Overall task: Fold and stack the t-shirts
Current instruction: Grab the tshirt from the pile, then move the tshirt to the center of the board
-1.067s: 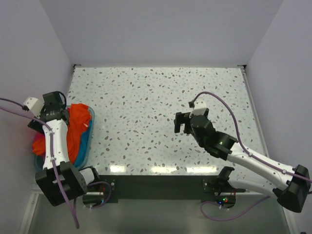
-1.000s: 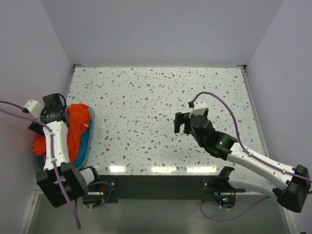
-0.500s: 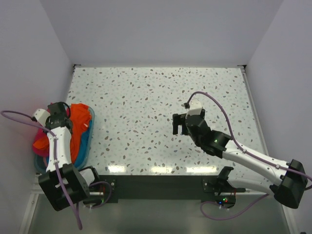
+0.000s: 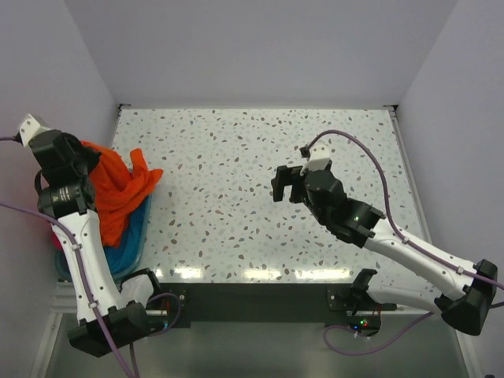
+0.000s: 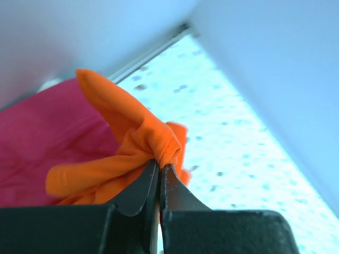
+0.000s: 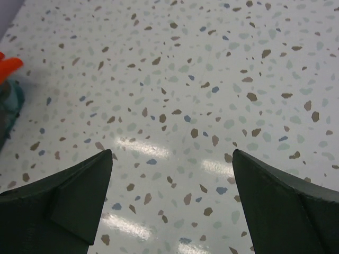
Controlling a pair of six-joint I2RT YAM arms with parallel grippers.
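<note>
In the top view my left gripper (image 4: 81, 157) is raised over the table's left edge, shut on a bunched fold of the orange t-shirt (image 4: 118, 193). The shirt hangs from it down into the tub. The left wrist view shows the jaws (image 5: 160, 165) pinched tight on that orange fold (image 5: 132, 132), with the magenta t-shirt (image 5: 42, 143) lying below it. Teal cloth (image 4: 130, 240) sits in the tub under the orange shirt. My right gripper (image 4: 285, 185) hovers open over the middle of the table; its fingers (image 6: 69, 196) have only the speckled tabletop between them.
The pale blue tub (image 4: 60, 264) stands at the table's left edge beside the left arm's base. White walls close in on the left, back and right. In the right wrist view an orange tip (image 6: 8, 66) shows at far left.
My left gripper has shut on the orange t-shirt in the tub and risen, pulling it up and toward the back. The right gripper has shifted slightly left and stayed open.
</note>
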